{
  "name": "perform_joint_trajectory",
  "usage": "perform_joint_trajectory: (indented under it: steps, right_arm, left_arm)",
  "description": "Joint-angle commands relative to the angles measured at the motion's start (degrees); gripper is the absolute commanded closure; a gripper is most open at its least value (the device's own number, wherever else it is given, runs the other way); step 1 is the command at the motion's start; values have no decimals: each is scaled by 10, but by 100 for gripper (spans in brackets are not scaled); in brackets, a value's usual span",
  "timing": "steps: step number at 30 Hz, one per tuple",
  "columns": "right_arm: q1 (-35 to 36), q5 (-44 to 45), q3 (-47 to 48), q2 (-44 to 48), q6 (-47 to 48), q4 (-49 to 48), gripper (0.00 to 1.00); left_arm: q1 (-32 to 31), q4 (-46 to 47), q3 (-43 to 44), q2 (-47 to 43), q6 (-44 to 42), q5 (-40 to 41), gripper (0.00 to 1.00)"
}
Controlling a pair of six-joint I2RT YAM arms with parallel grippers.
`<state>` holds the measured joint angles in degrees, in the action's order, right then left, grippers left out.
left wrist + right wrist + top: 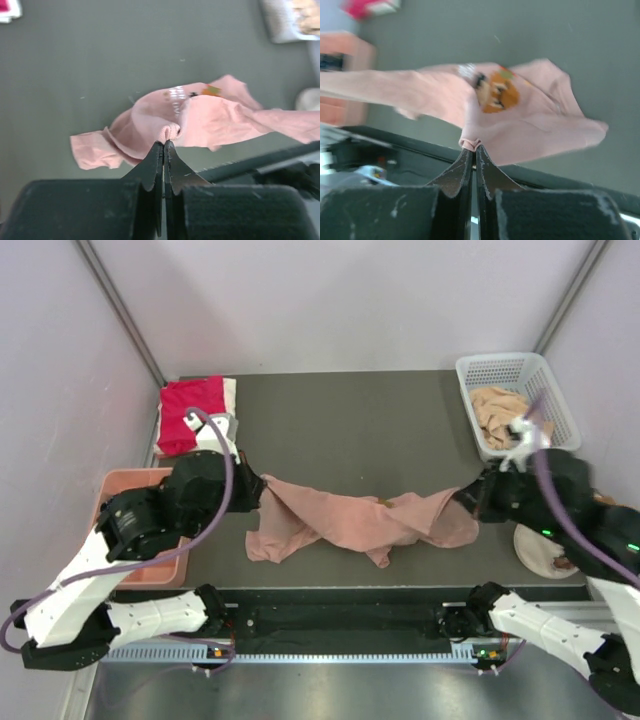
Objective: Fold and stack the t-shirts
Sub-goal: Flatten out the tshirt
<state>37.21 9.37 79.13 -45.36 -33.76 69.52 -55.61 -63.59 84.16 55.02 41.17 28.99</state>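
The left fingers (156, 156) pinch one edge of the dusty-pink t-shirt (350, 522). The right fingers (464, 161) pinch another edge, and the cloth sags over the worktop (400, 430).

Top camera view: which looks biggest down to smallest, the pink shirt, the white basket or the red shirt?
Largest: pink shirt
Next: white basket
Smallest: red shirt
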Motion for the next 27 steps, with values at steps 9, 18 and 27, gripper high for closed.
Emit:
perform_joint_trajectory:
  steps: [9,18,27]
  right_arm:
    - [-6,29,427,-107,129,57,100]
    - [-6,84,495,-201,257,-121,100]
    - [-6,17,516,-217,242,-98,100]
  left_arm:
    - [1,-6,147,-8,-63,-5,100]
    - [1,33,138,-8,-89,43,100]
    - [1,54,183,35,-136,-52,100]
